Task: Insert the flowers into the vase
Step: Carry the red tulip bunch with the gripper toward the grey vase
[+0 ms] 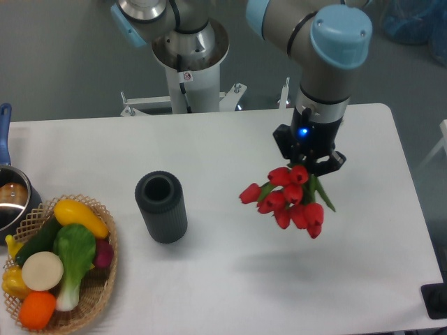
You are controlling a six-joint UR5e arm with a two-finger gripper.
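The flowers (288,202), a bunch of red tulip buds with green stems and leaves, hang in the air above the white table, right of centre. My gripper (308,162) is shut on their stems from above, its fingers mostly hidden behind the wrist and the buds. The vase (161,206), a dark ribbed cylinder with an open round mouth, stands upright on the table well to the left of the flowers, with nothing in it.
A wicker basket (101,286) of toy vegetables sits at the front left corner. A steel pot with a blue handle (8,188) is at the left edge. The arm's base (188,56) stands behind the table.
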